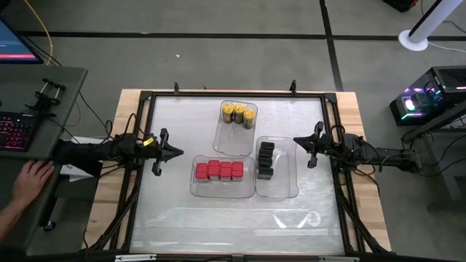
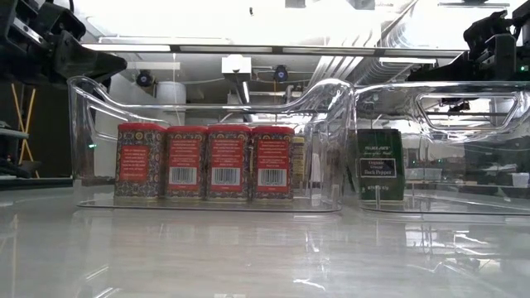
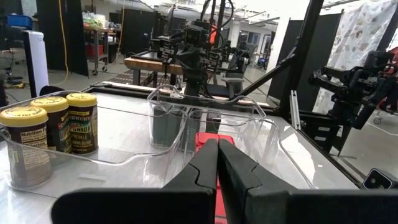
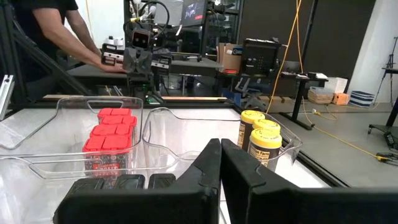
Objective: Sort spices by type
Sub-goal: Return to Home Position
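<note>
Three yellow-lidded jars [image 1: 239,113] stand in the far clear tray [image 1: 234,138]. Several red square-topped containers [image 1: 219,170] sit in a row in the near-left tray [image 1: 200,191]. Dark blocky containers [image 1: 265,160] line up in the right tray [image 1: 284,185]. My left gripper [image 1: 179,152] hovers shut at the table's left, pointing at the red row. My right gripper [image 1: 296,141] hovers shut at the right, beside the dark containers' tray. In the low view the red containers [image 2: 205,161] and a dark one [image 2: 379,165] rest on their tray floors.
A person's hand [image 1: 30,180] rests at a desk left of the table, near a keyboard [image 1: 16,132]. The table's near half is bare reflective surface [image 1: 233,225]. A metal frame [image 1: 233,94] runs round the table's edges. A person's arm [image 4: 81,31] shows beyond the table.
</note>
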